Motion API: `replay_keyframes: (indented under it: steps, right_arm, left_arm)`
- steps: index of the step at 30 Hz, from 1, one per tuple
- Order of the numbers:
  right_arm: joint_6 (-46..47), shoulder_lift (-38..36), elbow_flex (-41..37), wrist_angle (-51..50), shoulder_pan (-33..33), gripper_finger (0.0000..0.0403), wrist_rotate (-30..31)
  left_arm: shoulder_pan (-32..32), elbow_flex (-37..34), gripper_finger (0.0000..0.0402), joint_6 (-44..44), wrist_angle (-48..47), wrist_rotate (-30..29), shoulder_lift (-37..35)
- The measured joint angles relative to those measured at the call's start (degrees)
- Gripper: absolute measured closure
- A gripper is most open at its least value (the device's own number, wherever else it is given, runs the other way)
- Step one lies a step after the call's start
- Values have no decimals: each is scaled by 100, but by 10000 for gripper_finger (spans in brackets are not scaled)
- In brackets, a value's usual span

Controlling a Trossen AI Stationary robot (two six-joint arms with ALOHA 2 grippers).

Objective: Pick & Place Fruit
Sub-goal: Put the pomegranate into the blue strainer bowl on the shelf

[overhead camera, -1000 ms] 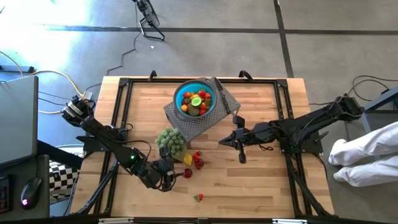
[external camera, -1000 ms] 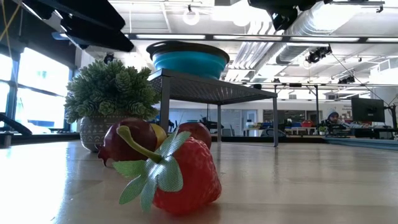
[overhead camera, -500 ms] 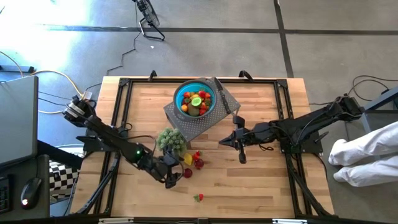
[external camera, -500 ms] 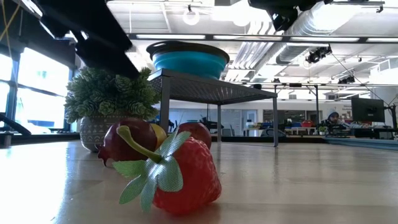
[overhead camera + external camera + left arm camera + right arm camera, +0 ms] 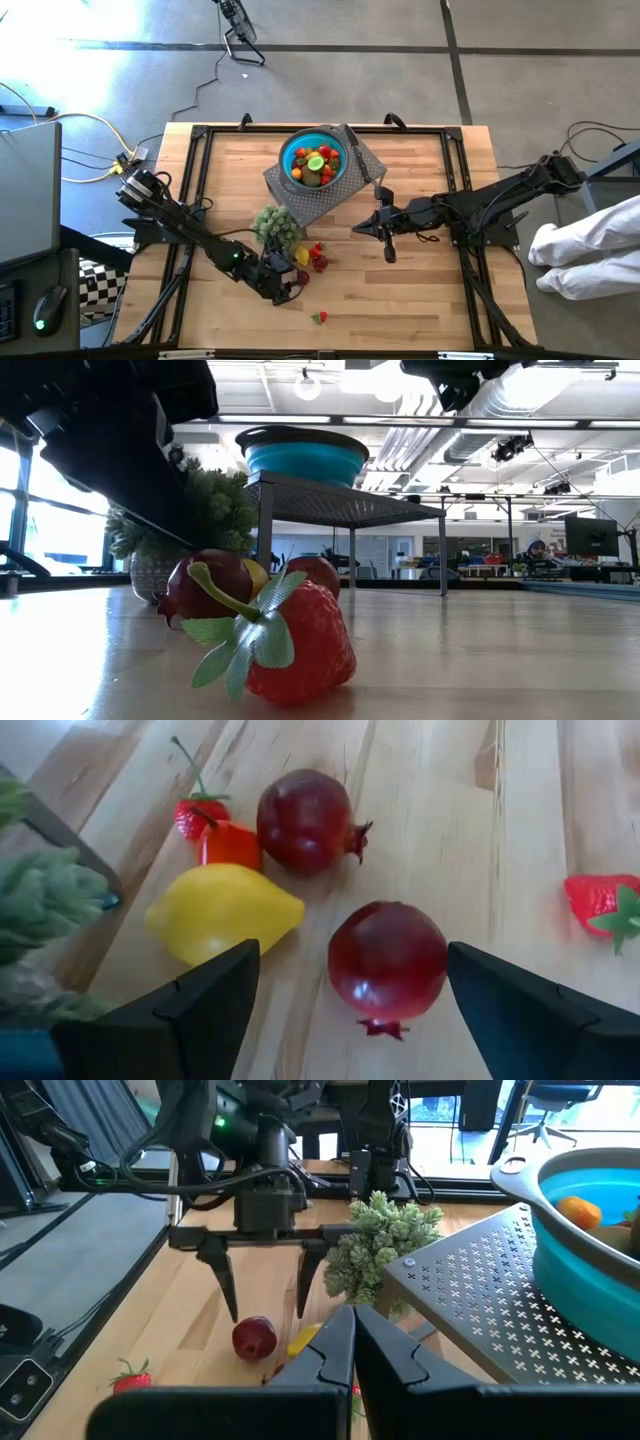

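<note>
**Left jaws wide over a loose pomegranate**

The left gripper hangs with its jaws spread wide on either side of a dark red pomegranate lying on the worktop, touching nothing yet. It looks like a hard, smooth, moulded ball, probably light and prone to roll or squirt out, so the pinch belongs across its widest middle, clear of the little crown. Close by lie a second pomegranate, a lemon and a small strawberry; another strawberry sits apart. More fruit fills the blue bowl on the perforated stand. The right gripper, jaws closed and empty, waits mid-worktop.
</note>
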Motion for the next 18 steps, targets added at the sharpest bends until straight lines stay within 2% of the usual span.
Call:
replay_keyframes:
  steps: [18]
  right_arm:
    - [2, 0, 0, -14, 0, 400, -3]
  left_arm:
    - [-2, 0, 87, -2, 725, 133, 557]
